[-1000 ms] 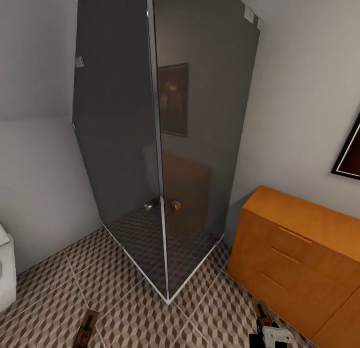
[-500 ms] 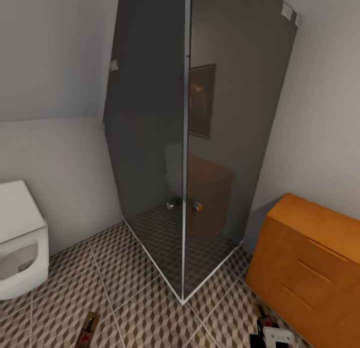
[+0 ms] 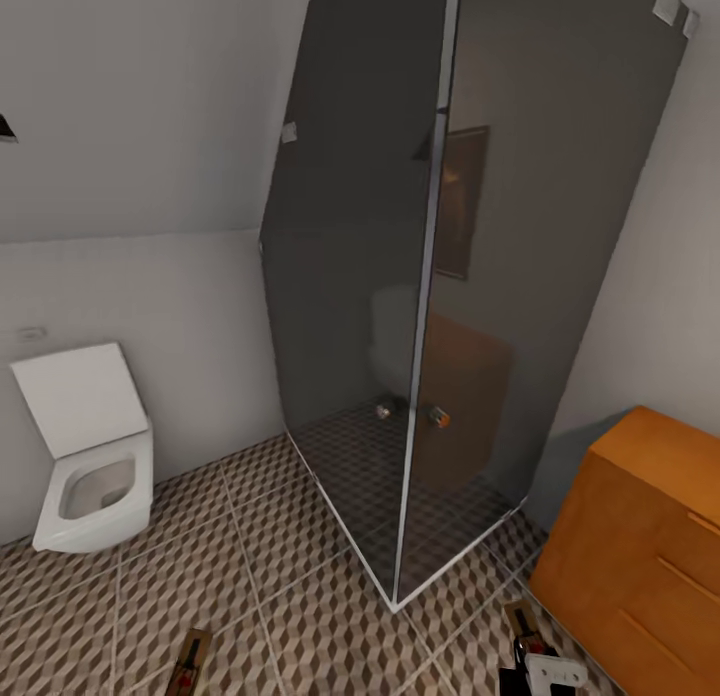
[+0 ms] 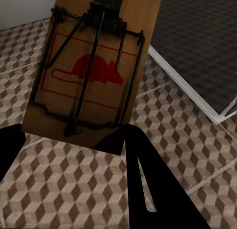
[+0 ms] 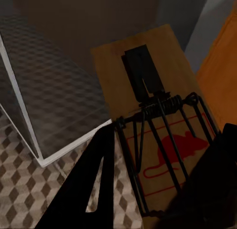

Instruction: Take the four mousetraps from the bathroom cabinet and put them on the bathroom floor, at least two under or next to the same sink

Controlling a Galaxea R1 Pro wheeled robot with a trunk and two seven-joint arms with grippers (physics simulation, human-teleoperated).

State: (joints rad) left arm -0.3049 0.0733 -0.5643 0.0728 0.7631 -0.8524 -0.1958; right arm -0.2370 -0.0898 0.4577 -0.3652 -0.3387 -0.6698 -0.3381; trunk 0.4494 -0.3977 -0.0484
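One mousetrap (image 4: 91, 71) sits clamped in the left hand (image 4: 74, 155), its tan wooden board flat and rectangular, with black wire bars, a coiled spring and a red printed mouse outline. In the head view this left-hand mousetrap (image 3: 188, 661) shows at about 7 o'clock, low over the floor. A second mousetrap (image 5: 158, 140), same wood grain and black wire, is clamped in the right hand (image 5: 163, 189); in the head view that second trap (image 3: 524, 624) lies at about 5 o'clock, just above the white part of the right hand (image 3: 545, 673).

Beneath both is the bathroom floor (image 3: 290, 616): square tiles printed with brown, beige and white cubes, split by pale grout lines. At the centre rises a shower enclosure (image 3: 440, 306) of dark smoked glass with slim metal edges, its corner pointing toward the camera; the same tile shows darker through the glass. At 4 o'clock stands the cabinet (image 3: 640, 536), orange-brown smooth wood with a flat top and slim bar handles, close beside the shower. At 8 o'clock a white square-edged toilet (image 3: 90, 456) with its lid raised stands against the plain pale wall (image 3: 150, 126).
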